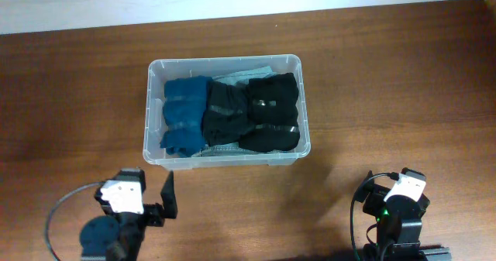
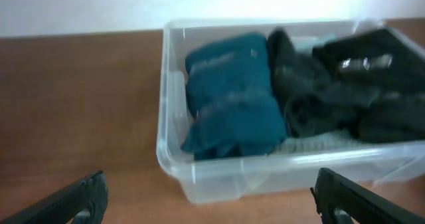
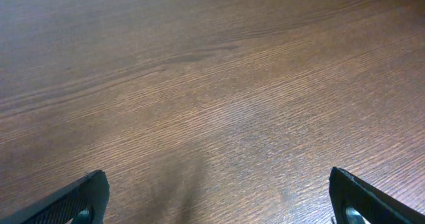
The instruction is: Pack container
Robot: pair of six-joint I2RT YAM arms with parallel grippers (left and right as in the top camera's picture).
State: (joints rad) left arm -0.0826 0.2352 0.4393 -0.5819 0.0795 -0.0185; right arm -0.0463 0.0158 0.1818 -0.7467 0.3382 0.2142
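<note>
The clear plastic container (image 1: pixel 153 66) stands in the middle of the table. It holds a folded blue garment (image 1: pixel 184 115) on its left and two folded black garments (image 1: pixel 225 112) in the middle and on the right (image 1: pixel 271 114). In the left wrist view the container (image 2: pixel 199 177) is just ahead, with the blue garment (image 2: pixel 229 104) nearest. My left gripper (image 2: pixel 212 204) is open and empty, in front of the container's near wall. My right gripper (image 3: pixel 216 197) is open and empty over bare table at the front right. The container's base label is hidden by the clothes.
The wooden table (image 1: pixel 387 98) runs to a pale wall at the back. My left arm base (image 1: pixel 120 214) sits at the front left and my right arm base (image 1: pixel 395 211) at the front right.
</note>
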